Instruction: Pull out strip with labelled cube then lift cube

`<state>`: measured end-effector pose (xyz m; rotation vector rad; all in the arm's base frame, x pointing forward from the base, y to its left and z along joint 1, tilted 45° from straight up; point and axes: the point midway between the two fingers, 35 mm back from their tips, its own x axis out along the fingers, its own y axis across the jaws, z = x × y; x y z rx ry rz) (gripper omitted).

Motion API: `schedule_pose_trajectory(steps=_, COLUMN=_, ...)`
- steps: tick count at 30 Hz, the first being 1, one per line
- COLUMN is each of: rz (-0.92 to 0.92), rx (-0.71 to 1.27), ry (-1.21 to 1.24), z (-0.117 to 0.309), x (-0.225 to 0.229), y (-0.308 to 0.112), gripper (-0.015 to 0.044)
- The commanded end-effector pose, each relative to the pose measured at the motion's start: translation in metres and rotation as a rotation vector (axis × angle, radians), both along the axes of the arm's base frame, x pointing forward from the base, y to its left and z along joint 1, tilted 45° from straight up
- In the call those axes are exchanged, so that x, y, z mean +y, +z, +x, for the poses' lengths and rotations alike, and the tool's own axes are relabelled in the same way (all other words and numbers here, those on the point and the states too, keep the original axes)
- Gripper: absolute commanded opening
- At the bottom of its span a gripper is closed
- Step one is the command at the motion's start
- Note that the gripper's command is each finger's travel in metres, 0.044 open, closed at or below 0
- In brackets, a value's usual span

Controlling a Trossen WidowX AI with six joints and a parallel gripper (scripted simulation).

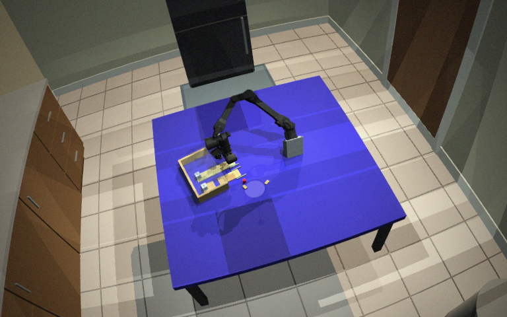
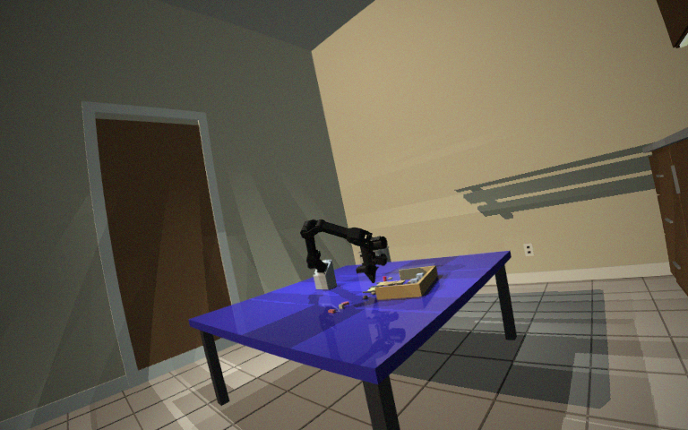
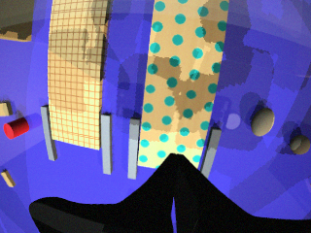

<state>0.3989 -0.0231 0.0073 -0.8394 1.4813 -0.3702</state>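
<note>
In the wrist view, two patterned strips [image 1: 213, 173] [image 3: 187, 92] lie toward ten and one o'clock, four grey rails [image 1: 241, 176] [image 3: 106, 144] flank them, two stones [image 2: 365, 296] [image 3: 262, 121] sit at three, one red cylinder [image 1: 243, 180] [image 2: 384, 278] [image 3: 16, 128] at nine, two tan blocks [image 1: 267, 182] [image 3: 8, 178] at eight and nine. The top view shows two pale cubes [image 1: 203, 186] [image 2: 418, 277].
</note>
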Motion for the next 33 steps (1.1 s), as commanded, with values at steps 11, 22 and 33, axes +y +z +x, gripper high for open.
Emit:
schedule_pose_trajectory(steps=11, rz=-0.006, rx=0.006, ry=0.003, z=-0.001, x=-0.017, y=-0.018, gripper=0.0000)
schedule_pose_trajectory(steps=22, rz=-0.007, rx=0.006, ry=0.003, z=-0.002, x=-0.021, y=-0.022, gripper=0.0000)
schedule_pose_trajectory(steps=33, rz=-0.007, rx=0.006, ry=0.003, z=-0.002, x=-0.021, y=-0.022, gripper=0.0000)
